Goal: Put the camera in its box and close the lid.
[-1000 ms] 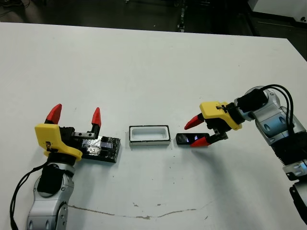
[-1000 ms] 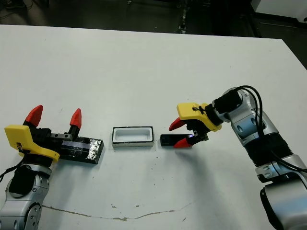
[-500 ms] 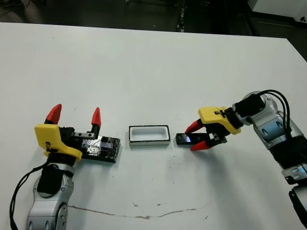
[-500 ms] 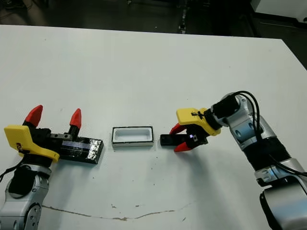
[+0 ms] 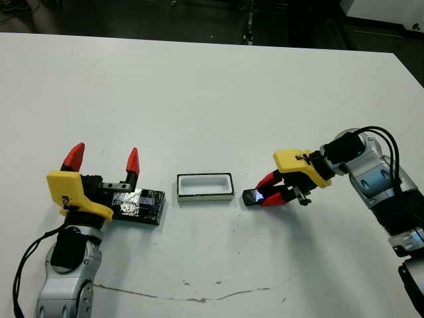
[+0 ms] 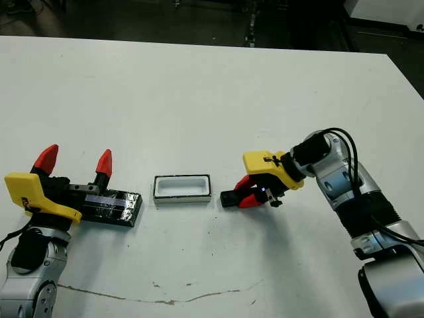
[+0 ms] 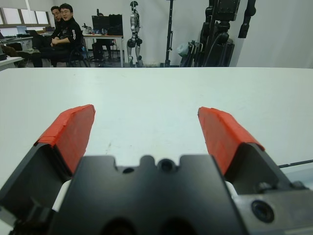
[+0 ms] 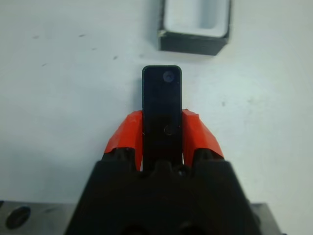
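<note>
Pinching camera (image 8: 162, 105) between right claw (image 8: 162, 134) fingertips, near box (image 5: 205, 187).

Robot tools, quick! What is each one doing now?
Left tool: open, holding nothing, beside the lid.
Right tool: closed on the camera.

head views overlook table (image 5: 199, 79); wrist views close.

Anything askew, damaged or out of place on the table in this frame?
Only a long scratch with chipped paint near the table's front. The camera sits straight in the right gripper, the box stands open and upright, and the lid lies flat by the left gripper.
</note>
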You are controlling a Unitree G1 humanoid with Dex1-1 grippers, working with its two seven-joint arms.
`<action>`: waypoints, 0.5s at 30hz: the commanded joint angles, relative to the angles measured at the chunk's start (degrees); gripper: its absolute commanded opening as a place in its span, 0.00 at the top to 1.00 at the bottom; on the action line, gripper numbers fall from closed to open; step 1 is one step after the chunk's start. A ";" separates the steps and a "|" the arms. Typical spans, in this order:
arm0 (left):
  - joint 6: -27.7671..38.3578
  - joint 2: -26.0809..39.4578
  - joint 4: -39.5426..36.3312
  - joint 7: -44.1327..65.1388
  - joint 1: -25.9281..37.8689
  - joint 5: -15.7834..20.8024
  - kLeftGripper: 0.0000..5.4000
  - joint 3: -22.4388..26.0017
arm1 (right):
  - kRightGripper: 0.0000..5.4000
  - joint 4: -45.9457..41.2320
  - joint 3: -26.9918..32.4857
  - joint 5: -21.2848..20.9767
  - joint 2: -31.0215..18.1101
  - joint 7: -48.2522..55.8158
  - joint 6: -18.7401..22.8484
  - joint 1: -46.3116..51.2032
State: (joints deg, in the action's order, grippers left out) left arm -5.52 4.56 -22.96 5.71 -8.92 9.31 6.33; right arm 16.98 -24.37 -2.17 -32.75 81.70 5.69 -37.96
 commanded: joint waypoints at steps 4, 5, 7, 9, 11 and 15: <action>-0.23 0.50 -0.04 0.22 -0.66 -0.12 0.00 0.10 | 0.69 -1.75 0.81 0.13 0.24 -4.10 0.31 3.36; -0.10 0.51 0.03 0.26 -0.65 -0.12 0.00 0.12 | 0.69 -1.71 1.00 0.36 0.27 -4.31 0.19 3.41; -0.12 0.43 0.09 0.29 -0.63 0.07 0.00 0.18 | 0.69 -2.02 1.33 0.43 0.16 -5.04 0.33 3.57; -0.31 0.40 -0.01 0.21 -0.66 0.12 0.00 0.21 | 0.69 -2.41 1.73 0.55 -0.06 -5.50 1.13 3.46; -0.60 0.35 -0.20 -0.02 -0.68 -0.01 0.00 0.20 | 0.69 -2.24 2.43 1.04 -0.26 -5.60 1.61 2.91; -0.73 0.27 -0.27 0.25 -0.69 0.61 0.00 0.30 | 0.69 -0.81 4.87 3.60 -0.39 -4.87 5.95 0.91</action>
State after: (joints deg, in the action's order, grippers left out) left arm -5.52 4.56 -22.98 5.73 -8.93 9.59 6.41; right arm 15.52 -20.74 0.38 -32.72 76.64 9.86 -35.80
